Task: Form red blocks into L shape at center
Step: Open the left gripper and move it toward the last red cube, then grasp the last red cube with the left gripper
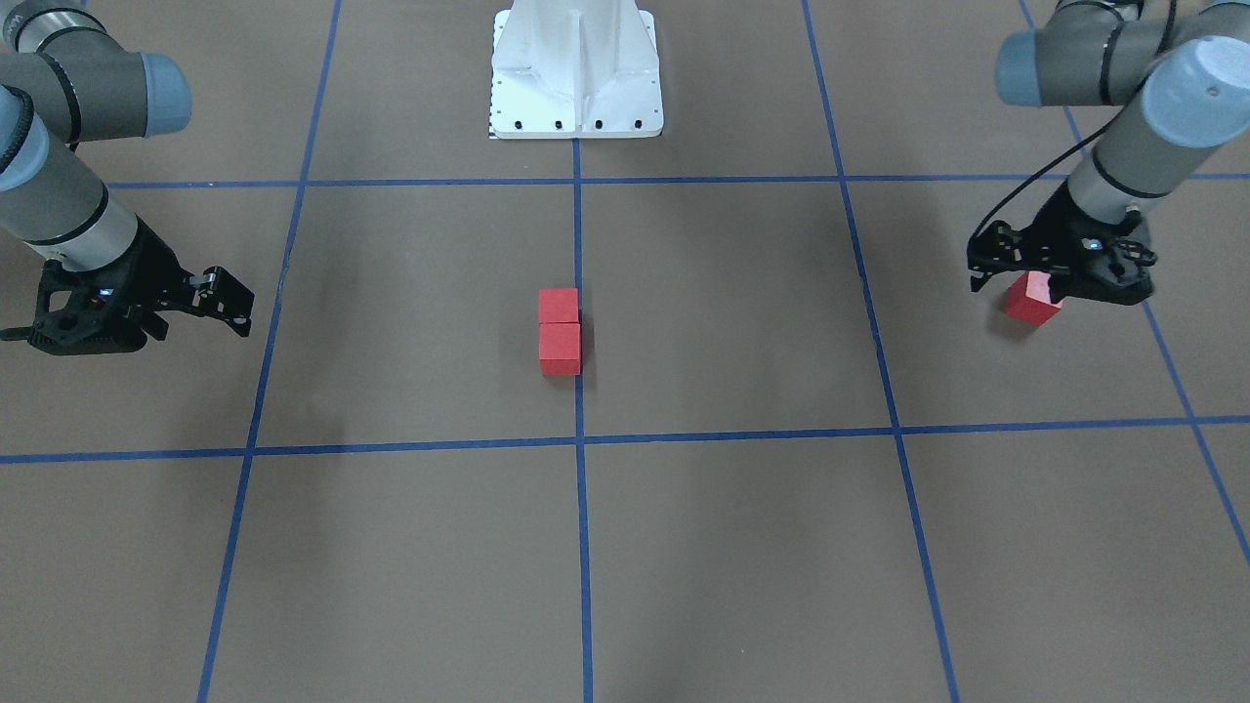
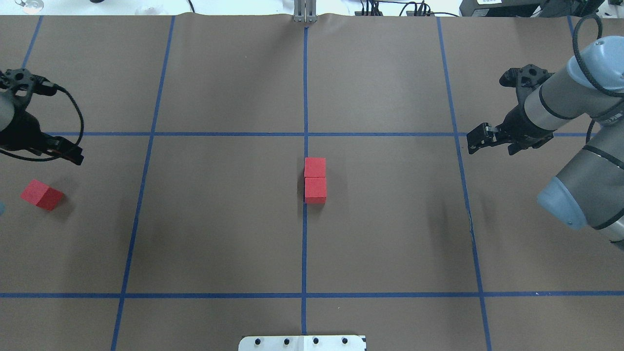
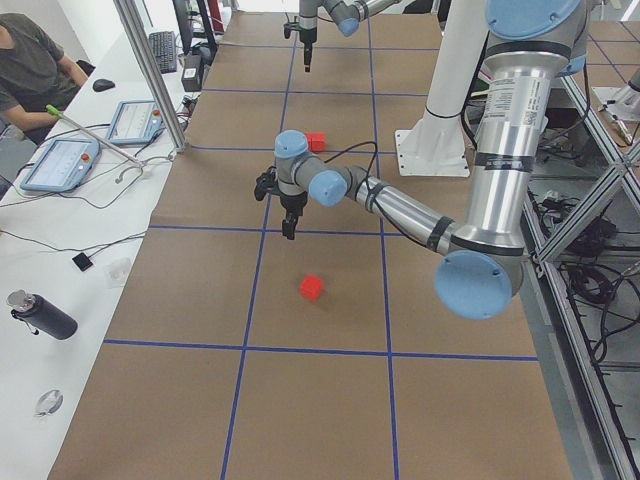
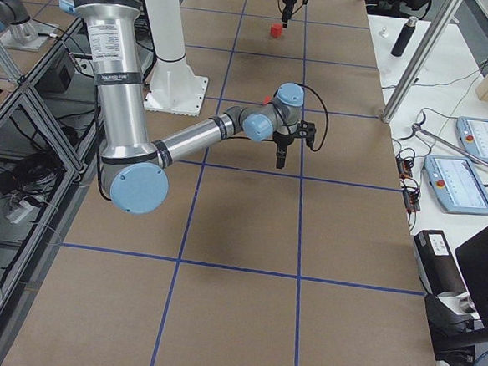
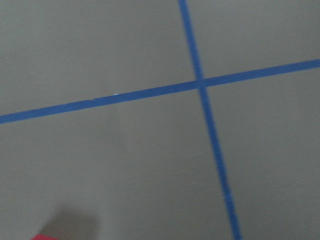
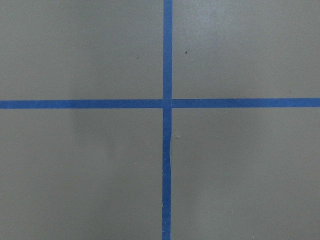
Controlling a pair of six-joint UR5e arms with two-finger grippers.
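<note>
One brown counter (image 2: 219, 234) with a blue tape grid. One white robot base (image 1: 576, 68) stands on the centre tape line (image 2: 304, 97) at the robot's edge of the counter.

Two arms. The left arm (image 1: 1133, 137) is folded at the elbow, with its forearm slanting down to the robot's far left of the middle row. The right arm (image 1: 68, 195) is bent much the same way on the opposite side, its wrist out near the tape crossing there.

Two end effectors, both pointing down and clear of the counter. The left end effector (image 3: 288, 228) hangs above the counter and holds nothing; it is wide open. The right end effector (image 2: 475, 140) is wide open, with its fingers apart and nothing between them.

Three red blocks. Two are at the center (image 2: 273, 214): the far block (image 2: 315, 167) and the near block (image 2: 315, 190) touch face to face in a straight row along the centre tape line, on the robot's right of it, with their edges at the tape. The third block (image 2: 41, 194) sits alone on the counter at the far left, turned at an angle to the grid, well apart from the pair and near the left end effector but not touching it. The left wrist view catches only a red sliver of it at the bottom edge.
</note>
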